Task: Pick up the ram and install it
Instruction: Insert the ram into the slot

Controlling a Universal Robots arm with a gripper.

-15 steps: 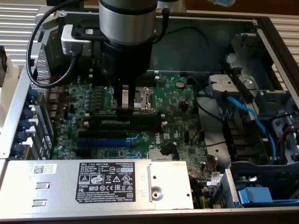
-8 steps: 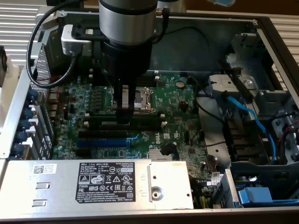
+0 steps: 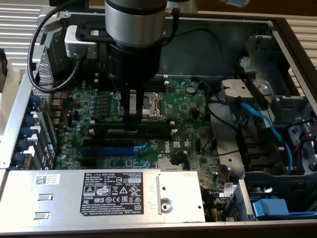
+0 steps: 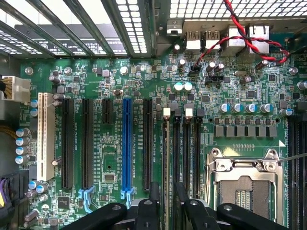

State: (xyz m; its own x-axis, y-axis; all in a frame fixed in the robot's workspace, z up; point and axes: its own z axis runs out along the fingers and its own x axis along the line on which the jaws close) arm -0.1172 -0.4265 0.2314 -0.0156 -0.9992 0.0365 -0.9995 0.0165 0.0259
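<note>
I count one ram (image 4: pixel 166 143), one blue expansion slot (image 4: pixel 126 143) and one tool (image 4: pixel 168 195) over the motherboard (image 3: pixel 188 106). The ram stands on edge in a black memory slot near the processor socket (image 4: pixel 247 184). Its long axis is parallel to the blue slot and runs left to right in the exterior view. Tool fingers (image 4: pixel 154 191) stand wide, one on either side of the ram, not pinching it.

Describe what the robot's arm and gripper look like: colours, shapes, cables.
The arm is a smooth silver-grey cylinder ending in a black collar. A pale grey box is fixed beside it, with a black cable looping away. The gripper is black, with two narrow fingers.
</note>
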